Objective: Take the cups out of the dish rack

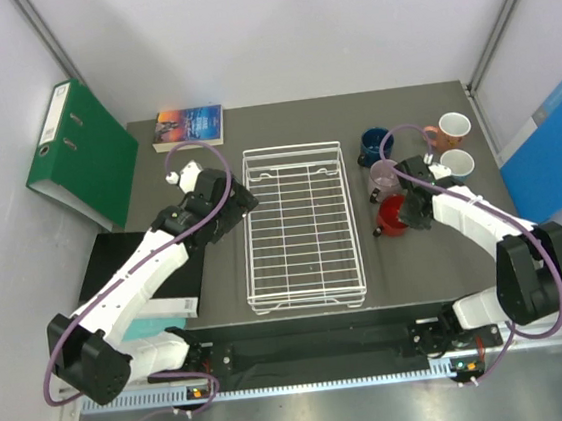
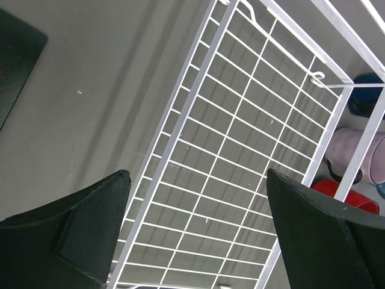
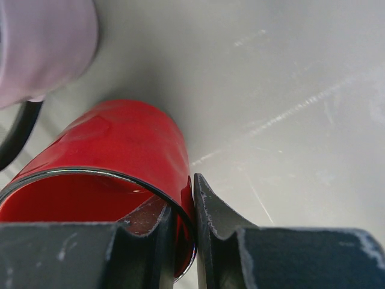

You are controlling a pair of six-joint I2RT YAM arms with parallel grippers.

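Right hand [image 3: 185, 201] tight on red mug [image 3: 120, 141], mauve mug [image 3: 42, 48] alongside; left hand [image 2: 197, 180] wide open.

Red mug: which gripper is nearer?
Right. The right gripper is shut on the red mug at its rim, one finger inside, right of the dish rack. The left gripper hangs open at the rack's left edge, across the rack from it.

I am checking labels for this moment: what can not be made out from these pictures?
- Red cup: right wrist view, near rim hidden by the right claw and cut by the bottom edge.
- Dark blue cup: left wrist view, cut by the right edge, behind dish rack wires.
- Pale mauve cup: right wrist view, cut by the top-left corner.
- Book title: top view, too small.
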